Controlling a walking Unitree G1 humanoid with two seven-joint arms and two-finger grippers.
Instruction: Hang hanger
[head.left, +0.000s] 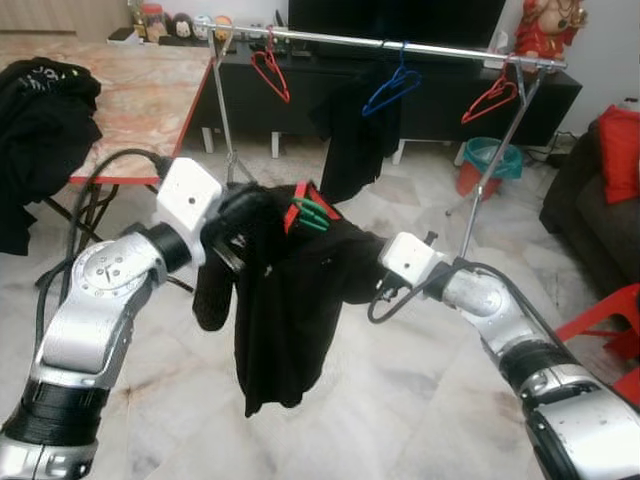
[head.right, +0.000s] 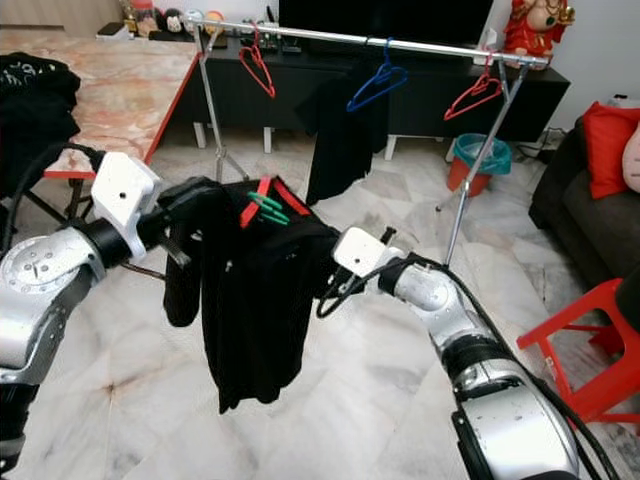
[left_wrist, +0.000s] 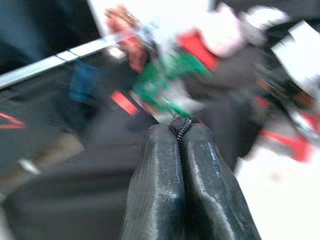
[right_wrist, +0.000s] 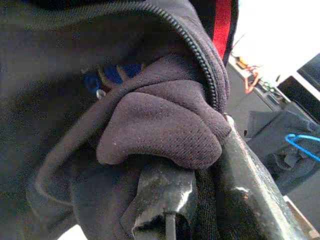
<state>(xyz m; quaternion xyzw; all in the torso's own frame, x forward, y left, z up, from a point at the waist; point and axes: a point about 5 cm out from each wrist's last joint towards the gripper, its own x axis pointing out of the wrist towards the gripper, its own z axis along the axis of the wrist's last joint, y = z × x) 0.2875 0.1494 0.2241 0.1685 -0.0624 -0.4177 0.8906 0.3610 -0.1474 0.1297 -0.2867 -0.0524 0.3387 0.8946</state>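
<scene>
A black zip-up garment (head.left: 280, 320) with a green hanger (head.left: 312, 216) at its neck is held up between my two arms. My left gripper (left_wrist: 181, 132) is shut on the garment's zipper edge at its left shoulder (head.left: 240, 210). At the other shoulder, my right gripper (right_wrist: 200, 185) is shut on a fold of the dark fabric (head.left: 362, 268). Behind the garment runs the metal rail (head.left: 420, 47) of a clothes rack, a little above it. The left wrist view is blurred.
On the rail hang a red hanger (head.left: 270, 72), a blue hanger (head.left: 392, 90) with a black garment (head.left: 355, 145) behind it and another red hanger (head.left: 490, 100). A table (head.left: 130, 85) with black clothes (head.left: 40, 110) stands left. A teal bin (head.left: 490, 158), a dark sofa (head.left: 585, 195) and a red stool (head.left: 610, 325) are right.
</scene>
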